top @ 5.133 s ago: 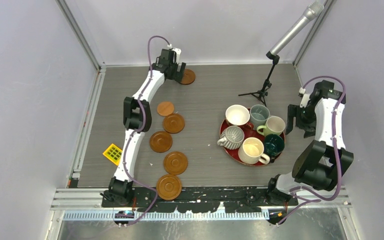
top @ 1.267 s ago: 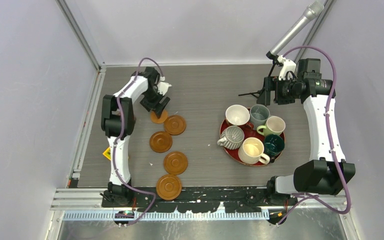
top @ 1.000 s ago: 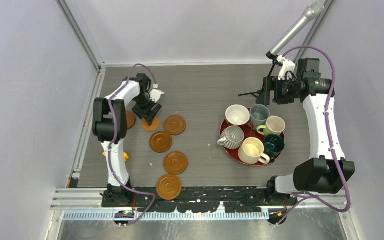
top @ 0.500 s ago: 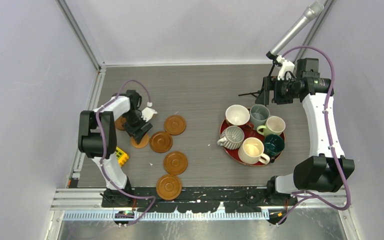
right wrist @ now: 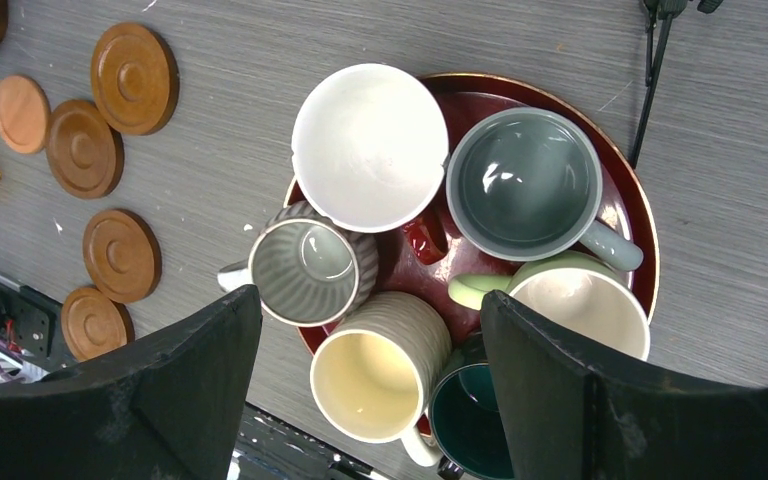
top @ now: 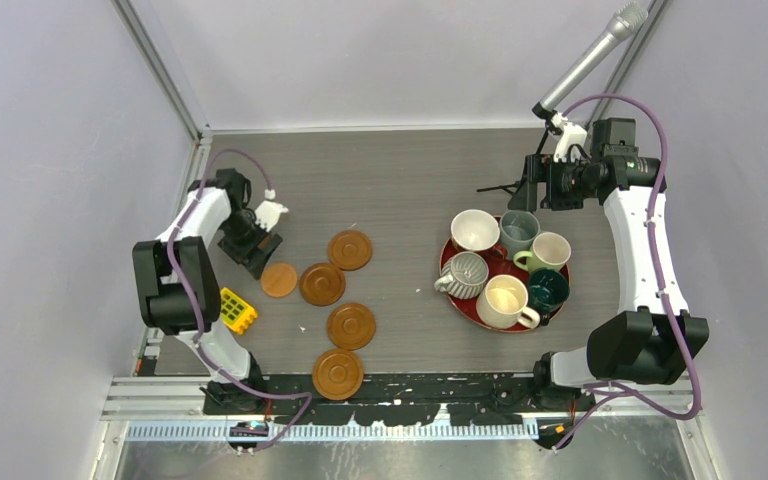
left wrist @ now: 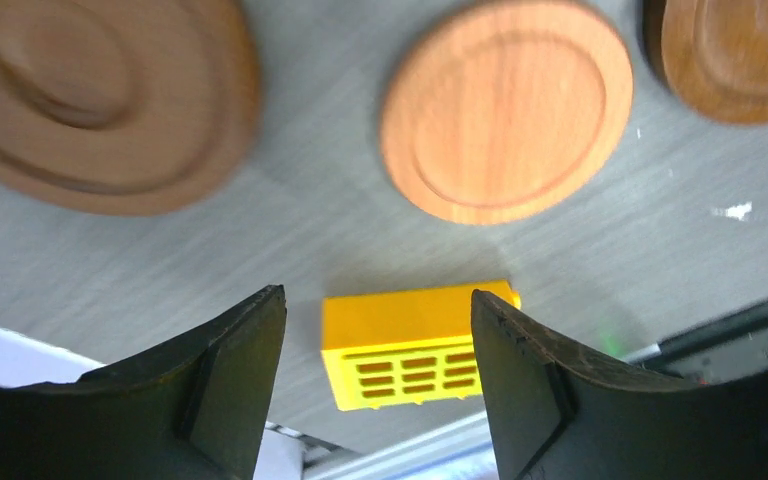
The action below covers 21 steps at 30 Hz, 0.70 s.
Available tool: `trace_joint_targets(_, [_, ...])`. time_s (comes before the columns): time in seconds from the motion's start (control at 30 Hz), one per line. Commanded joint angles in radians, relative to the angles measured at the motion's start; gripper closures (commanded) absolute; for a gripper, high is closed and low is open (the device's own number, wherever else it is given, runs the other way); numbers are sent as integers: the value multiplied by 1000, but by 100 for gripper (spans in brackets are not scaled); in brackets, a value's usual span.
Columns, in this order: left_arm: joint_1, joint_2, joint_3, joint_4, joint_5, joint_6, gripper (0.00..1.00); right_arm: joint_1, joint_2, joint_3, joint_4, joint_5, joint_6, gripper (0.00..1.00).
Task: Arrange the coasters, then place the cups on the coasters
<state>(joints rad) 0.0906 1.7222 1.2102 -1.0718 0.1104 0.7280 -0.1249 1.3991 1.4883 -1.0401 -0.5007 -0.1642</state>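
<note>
Wood: six round brown wooden coasters (right wrist: 132,78) with ring grooves, all flat on the left half of the grey counter (top: 410,170).

- From above, four darker discs run in a loose line from 12 toward 6 o'clock.
- Pale smooth-faced coaster (top: 279,279) lies just beside the second disc of that line, at its 9 o'clock.
- Sixth coaster (left wrist: 90,100), dark and blurred in my left wrist view, lies beyond the pale one toward 11 o'clock, under my left arm.

My left fingers (top: 252,243) hang over the counter at 11 o'clock of the pale coaster, spread wide with nothing between them. Through the gap I see a yellow plastic block (left wrist: 415,345) with a slotted side, on the counter at 8 o'clock of the pale coaster.

My right fingers (top: 538,188) are well above the counter at the 12 o'clock side of the large round red tray (right wrist: 632,200), spread wide and empty.

Cups: six handled ceramic mugs (right wrist: 370,145) packed in the tray, well apart from the coasters. By the top view:
- white mug at 11
- grey-blue mug (right wrist: 523,182) at 12 to 1
- pale green mug (right wrist: 580,310) at 2 to 3
- dark teal mug (right wrist: 470,420) at 4
- cream mug (right wrist: 380,370) at 6
- ribbed grey-white mug (right wrist: 310,270) at 9, its handle poking past the rim
</note>
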Motion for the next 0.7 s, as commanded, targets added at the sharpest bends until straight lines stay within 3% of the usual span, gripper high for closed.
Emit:
trace_joint_targets(0.0, [7, -28, 99, 92, 40, -81, 30, 8, -9, 7, 33, -31, 18, 16])
trace_joint_targets(0.53, [6, 222, 238, 225, 52, -326, 28, 10, -2, 8, 43, -20, 16, 16])
trace_joint_targets(0.67, [5, 255, 218, 292, -27, -389, 31, 10, -2, 2, 56, -14, 21, 16])
